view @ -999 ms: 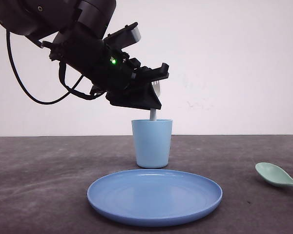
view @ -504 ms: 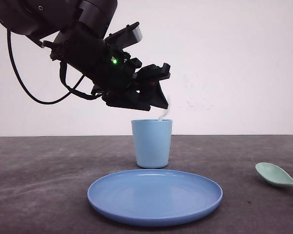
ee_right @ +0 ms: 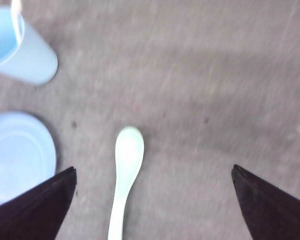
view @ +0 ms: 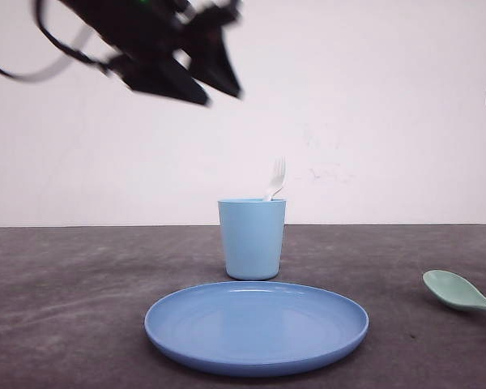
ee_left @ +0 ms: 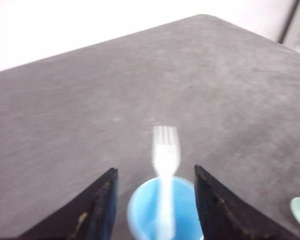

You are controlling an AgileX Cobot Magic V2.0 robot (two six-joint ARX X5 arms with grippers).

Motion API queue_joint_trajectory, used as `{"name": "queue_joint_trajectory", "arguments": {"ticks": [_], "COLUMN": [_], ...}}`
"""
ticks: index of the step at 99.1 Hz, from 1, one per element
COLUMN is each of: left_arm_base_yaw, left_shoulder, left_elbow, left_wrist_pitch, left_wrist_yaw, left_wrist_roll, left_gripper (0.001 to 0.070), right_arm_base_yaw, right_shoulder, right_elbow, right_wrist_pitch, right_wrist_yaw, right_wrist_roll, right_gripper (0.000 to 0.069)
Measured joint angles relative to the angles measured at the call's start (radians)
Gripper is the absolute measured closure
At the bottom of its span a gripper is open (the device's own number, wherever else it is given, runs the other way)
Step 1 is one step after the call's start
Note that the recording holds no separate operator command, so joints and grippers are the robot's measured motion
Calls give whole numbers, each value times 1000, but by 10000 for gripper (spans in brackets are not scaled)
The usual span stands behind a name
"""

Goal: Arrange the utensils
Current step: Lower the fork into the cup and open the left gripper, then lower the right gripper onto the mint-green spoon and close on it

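Since the earlier frames, left gripper had released the fork and risen well clear of the cup; a second before, it was directly above the rim with the fork already released. Front view showed it blurred, high and left of the cup. In the left wrist view its fingers were spread apart with nothing between them, the cup and fork visible below through the gap.

Fork stood handle-down in the cup, tines up, leaning against the right side of the rim. Plate sat bare in front of the cup, on the near side.

Spoon lay flat on the table, well right of the plate, untouched. Right wrist view had it between the fingers of the right gripper, which were wide apart and empty, some way above the spoon.

Judgement: fork step complete; spoon step now in hand. Next move likely calls for the right arm to descend over the spoon handle, close on it, and carry it to the cup. Thin handle flat on the table may be awkward to grip.
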Motion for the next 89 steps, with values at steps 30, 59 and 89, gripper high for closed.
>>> {"name": "queue_joint_trajectory", "arguments": {"ticks": [30, 59, 89], "left_arm_base_yaw": [181, 437, 451], "left_shoulder": [-325, -470, -473], "left_elbow": [2, -12, -14], "left_wrist_pitch": [-371, -621, -692], "left_wrist_yaw": [-45, -50, -48], "left_wrist_roll": [-17, -34, -43], "left_gripper": [429, 429, 429], "right_arm_base_yaw": [92, 240, 320], "right_shoulder": [120, 232, 360], "right_elbow": [-2, -3, -4], "right_wrist_pitch": [-24, 15, 94], "right_wrist_yaw": [-2, 32, 90], "right_wrist_roll": [6, 60, 125], "right_gripper": [66, 73, 74]}}
